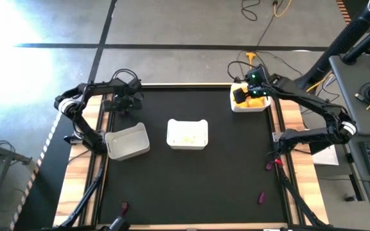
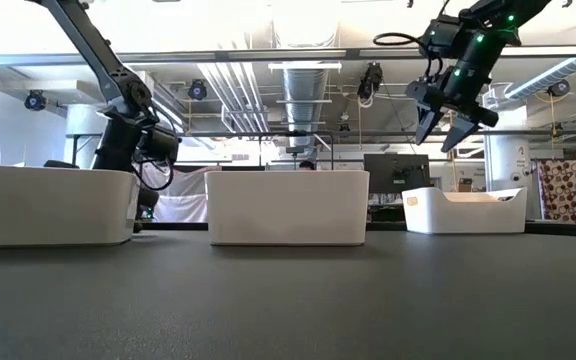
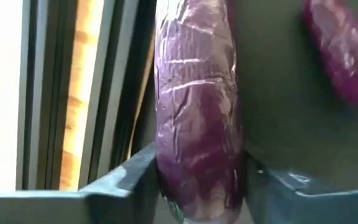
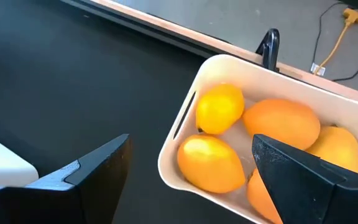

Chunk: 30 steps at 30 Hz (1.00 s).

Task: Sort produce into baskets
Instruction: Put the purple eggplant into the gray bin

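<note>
Two eggplants show in the left wrist view: left gripper (image 3: 201,193) is clamped around one end of one glossy dark purple eggplant (image 3: 197,112) at the table's far left, second one (image 3: 347,56) just beside it. Skin looks slick and the flesh likely soft, so a modest squeeze seems right. Right gripper (image 4: 191,168) hangs wide open, holding nothing, above the far-right basket (image 4: 179,134) of yellow and orange mangoes (image 4: 281,123).

Overhead, table-level, two close wrist views
</note>
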Each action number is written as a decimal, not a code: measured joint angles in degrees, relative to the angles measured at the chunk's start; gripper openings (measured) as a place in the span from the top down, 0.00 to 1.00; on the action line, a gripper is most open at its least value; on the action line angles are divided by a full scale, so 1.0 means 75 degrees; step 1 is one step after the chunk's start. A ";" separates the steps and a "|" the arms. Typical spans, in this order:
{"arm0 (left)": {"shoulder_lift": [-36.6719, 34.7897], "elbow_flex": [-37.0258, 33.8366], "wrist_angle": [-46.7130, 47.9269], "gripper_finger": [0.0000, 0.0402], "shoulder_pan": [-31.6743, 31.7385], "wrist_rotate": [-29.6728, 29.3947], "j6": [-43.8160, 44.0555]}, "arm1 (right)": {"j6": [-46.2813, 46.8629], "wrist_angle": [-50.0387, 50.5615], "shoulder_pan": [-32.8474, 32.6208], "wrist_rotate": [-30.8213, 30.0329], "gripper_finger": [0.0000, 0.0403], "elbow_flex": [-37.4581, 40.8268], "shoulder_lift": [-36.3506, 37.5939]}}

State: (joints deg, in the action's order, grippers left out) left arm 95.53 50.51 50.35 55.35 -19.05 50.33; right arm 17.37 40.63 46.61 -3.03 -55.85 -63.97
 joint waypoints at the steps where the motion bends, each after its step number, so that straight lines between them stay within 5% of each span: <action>1: -0.0056 -0.0010 0.0019 0.61 -0.0065 0.0031 -0.0100 | -0.0025 -0.0044 0.0001 -0.0002 0.19 -0.0001 0.0001; 3: -0.0264 -0.0009 0.0151 0.67 -0.0279 0.0076 -0.0187 | -0.0064 -0.0106 0.0000 -0.0002 0.19 -0.0001 0.0007; 12: -0.2918 0.0725 0.0757 0.67 -0.1903 0.0204 0.0248 | -0.0277 -0.0120 0.0003 -0.0002 0.19 -0.0001 0.0016; 15: -0.3715 0.1102 0.1365 0.66 -0.2785 0.0613 0.0494 | -0.0329 -0.0178 0.0003 -0.0002 0.19 0.0001 0.0016; 19: -0.4574 0.1330 0.1577 0.66 -0.4330 0.1912 -0.0923 | -0.0358 -0.0666 0.0006 -0.0008 0.19 0.0067 0.0016; 22: -0.4781 0.1315 0.2567 0.66 -0.5374 0.2733 0.0007 | -0.0407 -0.1217 0.0006 -0.0010 0.19 0.0185 0.0016; 25: -0.4655 0.1235 0.3985 0.66 -0.6070 0.2719 0.0915 | -0.0250 -0.1606 0.0006 -0.0012 0.19 0.0251 0.0016; 30: -0.4421 0.1095 0.4466 0.66 -0.6977 0.2815 0.0702 | -0.0121 -0.1924 0.0006 -0.0014 0.19 0.0285 0.0016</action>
State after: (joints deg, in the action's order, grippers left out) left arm 62.38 58.72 83.85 3.02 2.07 55.59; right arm 16.47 26.20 46.65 -3.14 -53.71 -63.86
